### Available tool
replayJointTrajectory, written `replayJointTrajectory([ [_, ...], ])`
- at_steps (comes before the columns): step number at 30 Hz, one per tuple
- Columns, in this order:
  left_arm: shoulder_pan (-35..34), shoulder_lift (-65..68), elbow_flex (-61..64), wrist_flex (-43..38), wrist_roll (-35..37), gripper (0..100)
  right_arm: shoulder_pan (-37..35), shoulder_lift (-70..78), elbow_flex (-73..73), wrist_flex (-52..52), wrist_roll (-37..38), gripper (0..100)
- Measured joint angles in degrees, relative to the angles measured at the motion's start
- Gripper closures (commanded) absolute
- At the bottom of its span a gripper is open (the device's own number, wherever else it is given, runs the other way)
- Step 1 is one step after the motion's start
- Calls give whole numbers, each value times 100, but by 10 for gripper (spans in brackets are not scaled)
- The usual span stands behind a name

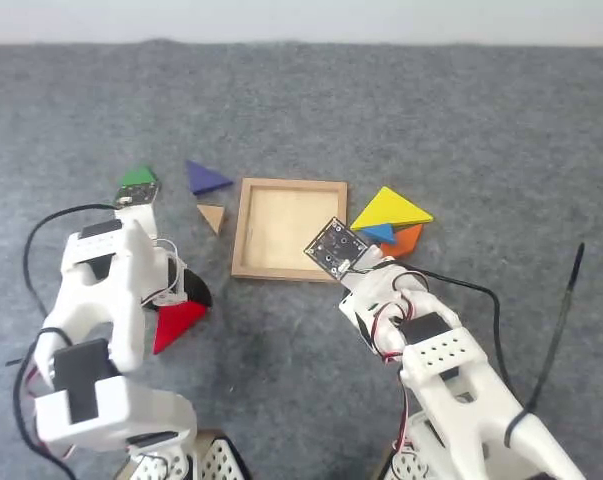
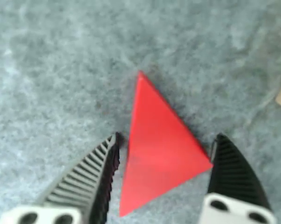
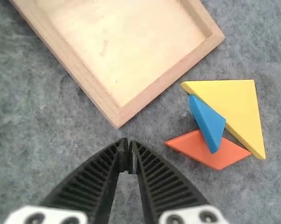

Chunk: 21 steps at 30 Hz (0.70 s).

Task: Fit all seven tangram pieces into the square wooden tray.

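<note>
In the high view, the empty tray (image 1: 243, 235) sits mid-frame on the table (image 1: 461, 120), with the red triangle (image 1: 178, 322) at lower left. In the left wrist view, the left pincer (image 2: 167, 140) gapes wide astride that triangle, likely lining up a grasp. In the right wrist view, the right pincer (image 3: 127, 151) is closed and empty, beside the tray's corner.

Robotics lab bench: grey felt mat (image 1: 481, 120), exposed wiring on left arm (image 1: 99, 300), right arm (image 1: 451, 370), bare pale wall (image 1: 381, 20).
</note>
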State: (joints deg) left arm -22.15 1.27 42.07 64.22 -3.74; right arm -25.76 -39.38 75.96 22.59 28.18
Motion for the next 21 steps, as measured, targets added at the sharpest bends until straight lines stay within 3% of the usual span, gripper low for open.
replayJointTrajectory([
  [21,62,-18,88,281,-202,693,-9,0,0,0,0,990],
])
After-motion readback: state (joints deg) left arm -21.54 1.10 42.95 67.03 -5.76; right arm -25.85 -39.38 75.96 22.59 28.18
